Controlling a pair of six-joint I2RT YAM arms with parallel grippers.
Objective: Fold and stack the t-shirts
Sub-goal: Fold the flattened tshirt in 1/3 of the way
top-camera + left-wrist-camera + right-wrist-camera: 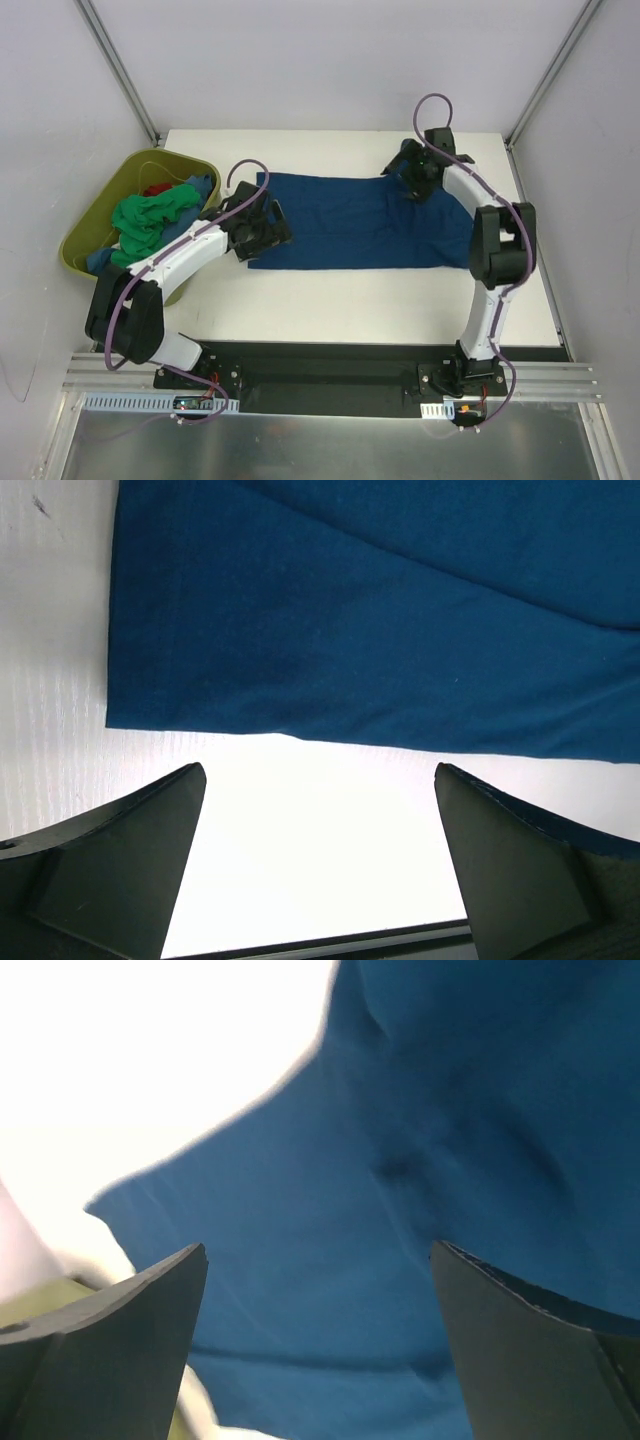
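A blue t-shirt (350,225) lies spread flat on the white table (400,300). My left gripper (268,226) is open at the shirt's left edge. In the left wrist view its jaws (320,820) stand wide over bare table, with the shirt's hem (350,630) just beyond the tips. My right gripper (407,172) is open and empty at the shirt's far right corner. In the right wrist view it (320,1300) hangs above the blue cloth (400,1190). A bright green shirt (145,215), a red one (157,188) and a blue one (200,187) lie crumpled in the tub.
The olive-green tub (88,222) stands off the table's left edge, beside the left arm. Metal frame posts rise at the table's far corners. The black base rail runs along the near edge.
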